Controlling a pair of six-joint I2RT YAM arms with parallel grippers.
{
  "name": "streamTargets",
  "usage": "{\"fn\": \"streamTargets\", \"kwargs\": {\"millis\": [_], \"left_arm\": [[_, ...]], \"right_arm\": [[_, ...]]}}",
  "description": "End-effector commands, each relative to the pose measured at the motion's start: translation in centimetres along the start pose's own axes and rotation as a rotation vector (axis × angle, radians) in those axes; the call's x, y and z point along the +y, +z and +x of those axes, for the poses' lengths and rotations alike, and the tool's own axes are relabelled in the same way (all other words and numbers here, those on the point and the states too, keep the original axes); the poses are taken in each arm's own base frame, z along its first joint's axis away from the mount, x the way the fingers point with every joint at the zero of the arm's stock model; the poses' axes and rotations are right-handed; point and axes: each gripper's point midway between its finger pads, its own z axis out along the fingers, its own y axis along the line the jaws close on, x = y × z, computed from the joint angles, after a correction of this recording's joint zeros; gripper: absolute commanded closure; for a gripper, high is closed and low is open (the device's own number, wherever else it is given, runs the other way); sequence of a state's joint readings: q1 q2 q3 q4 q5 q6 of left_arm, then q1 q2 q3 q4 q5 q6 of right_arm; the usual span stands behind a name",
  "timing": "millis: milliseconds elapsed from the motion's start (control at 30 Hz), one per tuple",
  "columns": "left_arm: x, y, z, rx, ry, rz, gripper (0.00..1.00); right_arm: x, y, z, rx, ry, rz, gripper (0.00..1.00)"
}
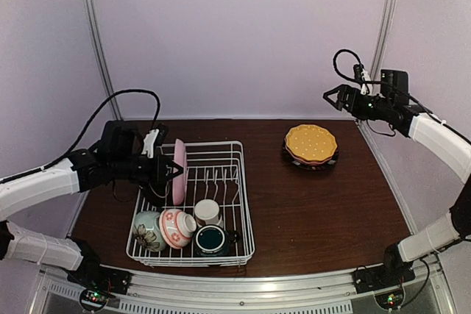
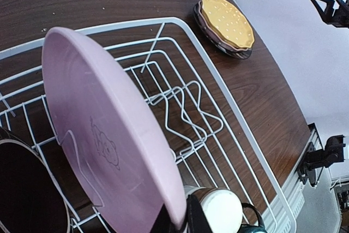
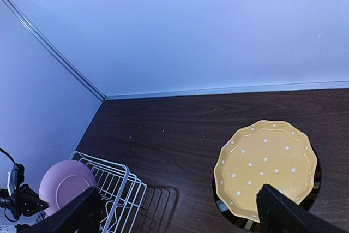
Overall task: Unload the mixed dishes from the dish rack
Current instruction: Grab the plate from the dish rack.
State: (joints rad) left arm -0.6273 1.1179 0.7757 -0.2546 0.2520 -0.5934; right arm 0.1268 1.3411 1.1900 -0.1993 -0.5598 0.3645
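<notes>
The white wire dish rack (image 1: pixel 246 218) sits left of the table's middle. A pink plate (image 1: pixel 179 170) stands upright at the rack's back left, and my left gripper (image 1: pixel 169 173) is shut on its rim. Up close, the left gripper (image 2: pixel 180 216) pinches the upper edge of the pink plate (image 2: pixel 103 129). In the rack's front lie a pale-green floral bowl (image 1: pixel 147 231), a pink-white bowl (image 1: pixel 176 227), a white cup (image 1: pixel 207 212) and a teal mug (image 1: pixel 212 239). A dark bowl (image 2: pixel 27 189) sits left of the plate. My right gripper (image 1: pixel 335 97) hangs open, high above the table's back right.
A yellow polka-dot plate (image 1: pixel 311 143) tops a stack of plates on the table right of the rack; from the right wrist this yellow plate (image 3: pixel 267 162) lies below the open right gripper (image 3: pixel 180 216). Pale walls close the table at back and sides.
</notes>
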Motion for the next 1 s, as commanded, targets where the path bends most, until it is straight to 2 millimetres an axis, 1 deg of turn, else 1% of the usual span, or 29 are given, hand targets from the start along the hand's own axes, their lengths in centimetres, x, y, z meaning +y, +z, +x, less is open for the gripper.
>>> {"fn": "streamTargets", "kwargs": {"millis": [0, 133, 267, 300, 467, 600, 667, 767, 867, 967], "left_arm": [[-0.6, -1.3, -2.2, -0.097, 0.030, 0.021, 1.00], [-2.1, -2.3, -3.3, -0.139, 0.043, 0.079, 1.00], [-3.4, -3.4, -4.5, -0.173, 0.057, 0.123, 1.00], [-3.9, -3.8, -5.1, -0.187, 0.063, 0.131, 1.00], [-5.4, -5.2, -6.7, -0.220, 0.089, 0.164, 1.00], [-6.2, -5.6, -7.5, -0.232, 0.096, 0.188, 1.00], [-6.4, -5.6, -7.7, -0.236, 0.095, 0.195, 1.00], [-6.1, -5.4, -7.7, -0.236, 0.089, 0.189, 1.00], [-5.5, -5.1, -7.7, -0.244, 0.068, 0.194, 1.00], [-4.8, -5.4, -7.7, -0.271, 0.038, 0.241, 1.00]], "right_arm": [[-0.5, -0.5, -1.8, -0.067, 0.107, -0.047, 0.00], [-1.1, -1.0, -2.4, -0.108, 0.168, -0.084, 0.00], [-1.5, -0.9, -2.3, -0.099, 0.194, -0.088, 0.00], [-1.5, -0.9, -2.1, -0.094, 0.199, -0.090, 0.00], [-0.2, -1.7, -3.0, -0.149, 0.152, -0.146, 0.00], [-0.1, -1.7, -2.8, -0.130, 0.138, -0.141, 0.00], [-0.1, -1.9, -3.0, -0.132, 0.135, -0.139, 0.00], [0.0, -2.0, -3.0, -0.135, 0.130, -0.139, 0.00], [-0.1, -2.0, -3.0, -0.137, 0.124, -0.128, 0.00], [-0.2, -2.0, -3.0, -0.137, 0.119, -0.125, 0.00]]}}
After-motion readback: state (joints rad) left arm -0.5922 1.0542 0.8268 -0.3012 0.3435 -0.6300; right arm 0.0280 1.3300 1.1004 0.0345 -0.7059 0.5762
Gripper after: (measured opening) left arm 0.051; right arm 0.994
